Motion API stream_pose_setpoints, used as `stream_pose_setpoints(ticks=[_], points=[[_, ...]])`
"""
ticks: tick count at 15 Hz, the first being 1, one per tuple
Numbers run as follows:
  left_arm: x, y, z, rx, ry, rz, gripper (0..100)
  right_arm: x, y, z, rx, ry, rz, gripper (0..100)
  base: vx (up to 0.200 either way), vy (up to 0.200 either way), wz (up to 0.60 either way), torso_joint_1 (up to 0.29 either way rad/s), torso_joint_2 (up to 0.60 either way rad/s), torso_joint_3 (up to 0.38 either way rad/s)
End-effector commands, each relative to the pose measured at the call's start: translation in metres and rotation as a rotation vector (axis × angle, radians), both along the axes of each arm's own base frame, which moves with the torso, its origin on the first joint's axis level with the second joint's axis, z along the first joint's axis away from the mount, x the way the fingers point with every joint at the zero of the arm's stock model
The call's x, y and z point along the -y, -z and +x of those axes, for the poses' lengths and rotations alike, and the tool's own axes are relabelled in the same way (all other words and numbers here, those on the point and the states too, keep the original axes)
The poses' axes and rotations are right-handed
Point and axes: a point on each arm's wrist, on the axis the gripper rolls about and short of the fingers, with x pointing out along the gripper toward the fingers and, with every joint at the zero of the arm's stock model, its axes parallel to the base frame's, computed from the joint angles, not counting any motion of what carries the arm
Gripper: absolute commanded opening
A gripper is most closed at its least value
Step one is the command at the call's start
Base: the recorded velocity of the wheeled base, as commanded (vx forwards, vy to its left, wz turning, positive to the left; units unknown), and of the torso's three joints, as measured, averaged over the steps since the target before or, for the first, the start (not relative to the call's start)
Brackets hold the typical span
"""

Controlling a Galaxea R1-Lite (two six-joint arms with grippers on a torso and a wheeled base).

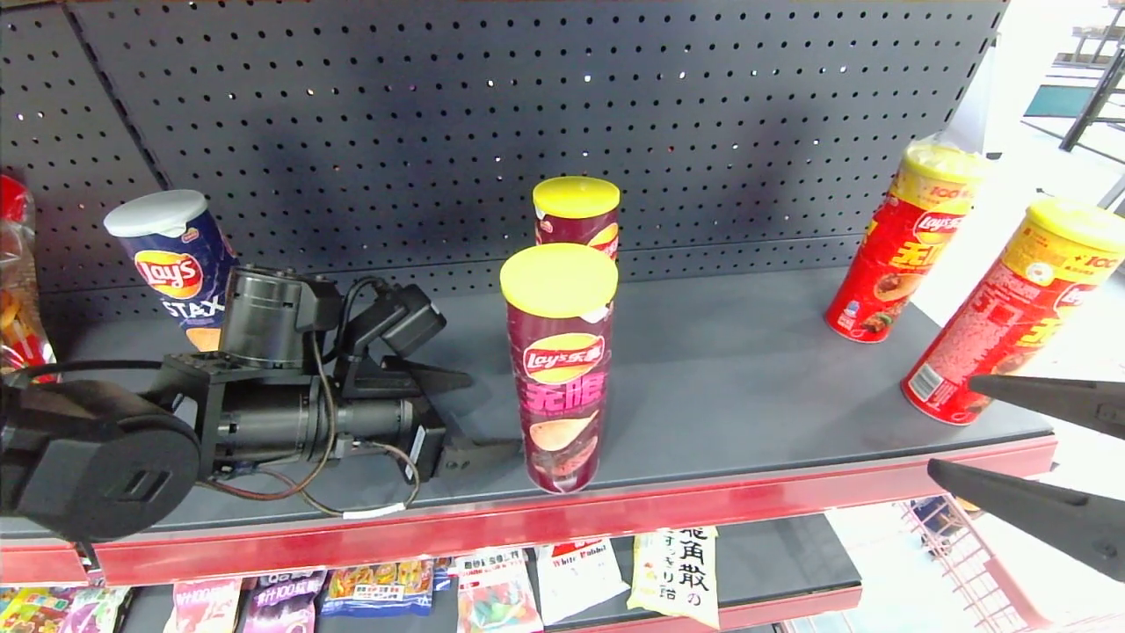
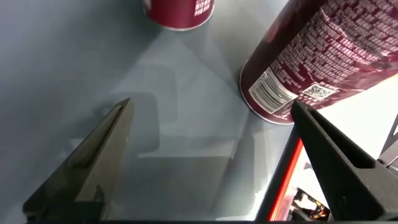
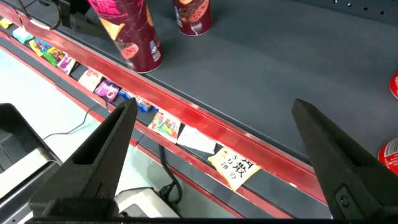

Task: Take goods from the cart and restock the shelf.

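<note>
Jaws spread and empty, the left gripper [image 1: 492, 415] lies low on the shelf [image 1: 747, 387] just beside the front purple can [image 1: 560, 369], which stands upright at the shelf's lip; the right gripper [image 1: 951, 424], jaws also apart, hangs well off on that can's other side. Placing is not done yet; next the open left gripper should push the can a little to the right along the shelf.

Hand [image 2: 211, 102], spread wide, near maroon can [image 2: 311, 56] on shelf [image 2: 74, 50].
</note>
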Motion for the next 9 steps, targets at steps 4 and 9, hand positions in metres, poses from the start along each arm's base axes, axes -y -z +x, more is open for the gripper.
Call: stream_pose_setpoints(ticks=[4,9], points=[[0.0066,0.0013,0.0033,-0.002,0.015,0.0,100,-0.0004,0.0007,0.0006,-0.004,-0.001,-0.001,100,0.0,0.0,0.0,0.0,0.0,0.0],[0.0068,0.0027,0.0039,-0.006,0.014,0.003,100,-0.0005,0.0009,0.001,-0.005,-0.001,-0.002,100,0.0,0.0,0.0,0.0,0.0,0.0]])
